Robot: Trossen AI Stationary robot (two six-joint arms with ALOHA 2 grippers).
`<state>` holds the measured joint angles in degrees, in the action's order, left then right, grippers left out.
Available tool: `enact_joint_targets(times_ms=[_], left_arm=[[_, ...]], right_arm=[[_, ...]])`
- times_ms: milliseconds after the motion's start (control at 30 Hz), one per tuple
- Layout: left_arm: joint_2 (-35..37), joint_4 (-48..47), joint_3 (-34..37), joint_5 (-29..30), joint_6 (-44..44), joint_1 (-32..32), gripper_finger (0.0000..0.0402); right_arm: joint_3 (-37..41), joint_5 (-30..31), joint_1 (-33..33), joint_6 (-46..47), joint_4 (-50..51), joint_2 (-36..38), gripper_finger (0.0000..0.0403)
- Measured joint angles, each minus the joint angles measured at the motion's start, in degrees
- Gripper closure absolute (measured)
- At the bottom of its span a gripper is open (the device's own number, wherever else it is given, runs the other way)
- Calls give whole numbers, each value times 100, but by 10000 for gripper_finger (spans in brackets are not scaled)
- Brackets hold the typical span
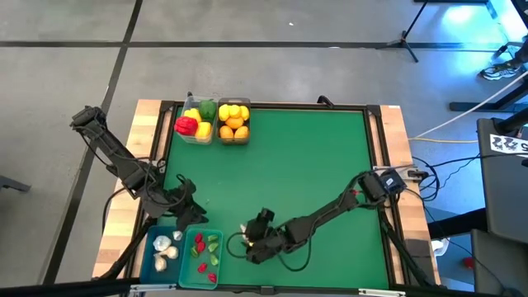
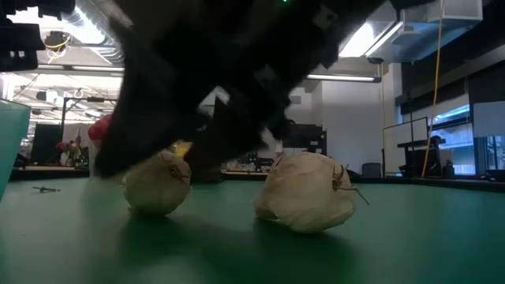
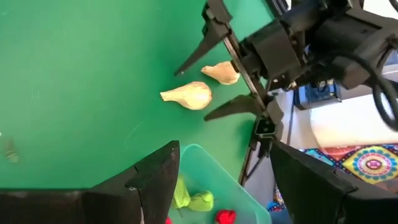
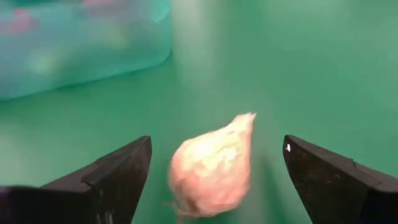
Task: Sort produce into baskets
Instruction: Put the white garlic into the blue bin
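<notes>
Two garlic bulbs point(image 3: 188, 95) on the worktop point(image 1: 289, 157), one between the right gripper's point(image 1: 247, 239) fingers, just right of two near baskets point(image 1: 204, 256), two more baskets point(image 1: 216, 122) at the far edge

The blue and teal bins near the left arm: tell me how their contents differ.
The blue bin on the outside holds pale garlic bulbs; the teal bin beside it holds small red and green chilies. Garlic pieces are bigger and fewer; chilies smaller and more numerous. The bins differ in colour and sit side by side.

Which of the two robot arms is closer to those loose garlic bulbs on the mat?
The right. Its open gripper straddles one garlic bulb; the left gripper hovers over the bins, off to the side.
</notes>
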<state>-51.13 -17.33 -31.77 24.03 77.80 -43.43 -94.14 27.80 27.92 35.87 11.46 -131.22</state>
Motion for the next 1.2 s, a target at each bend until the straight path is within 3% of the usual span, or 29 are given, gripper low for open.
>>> enact_joint_targets(times_ms=[300, 433, 933, 1200], left_arm=[[0, -65, 0, 273, -16, -1, 156], [0, -50, 0, 393, -11, -1, 156], [0, -31, 0, 541, 15, -1, 156], [0, 211, 0, 1152, 26, -1, 156]], right_arm=[[0, -60, -15, 333, 302, -2, 57], [-3, -345, -28, 336, 142, -84, 92], [-4, -326, -35, 337, 188, -192, 239], [8, -450, -73, 127, 288, -35, 265]])
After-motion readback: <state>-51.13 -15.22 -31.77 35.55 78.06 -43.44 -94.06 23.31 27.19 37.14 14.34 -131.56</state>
